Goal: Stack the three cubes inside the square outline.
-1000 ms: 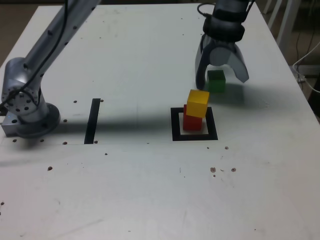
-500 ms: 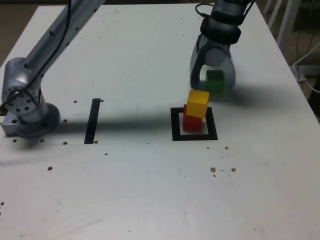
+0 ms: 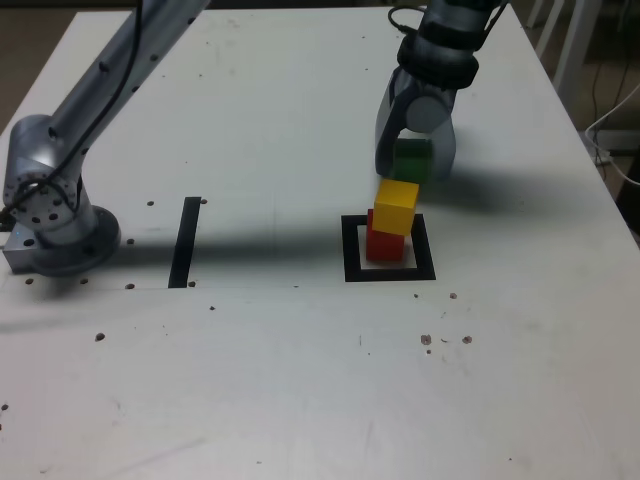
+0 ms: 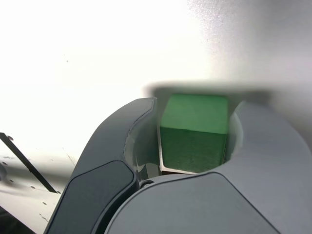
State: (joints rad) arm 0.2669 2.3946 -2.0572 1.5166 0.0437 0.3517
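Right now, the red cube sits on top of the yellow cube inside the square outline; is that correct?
Not quite: the exterior view shows the yellow cube on top of the red cube, inside the square outline.

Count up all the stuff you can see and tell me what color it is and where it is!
Green cube: one, green, between the gripper's fingers
Yellow cube: one, yellow, on top of the red cube
Red cube: one, red, inside the square outline
Square outline: one, black, on the table around the red cube
Straight strip: one, black, on the table, toward the exterior view's left
Table: one, white with small dark spots, under everything
Cable: one, white, past the table at the exterior view's right
Arm: one, gray with a black cable, across the exterior view's top left
Gripper: one, gray, around the green cube
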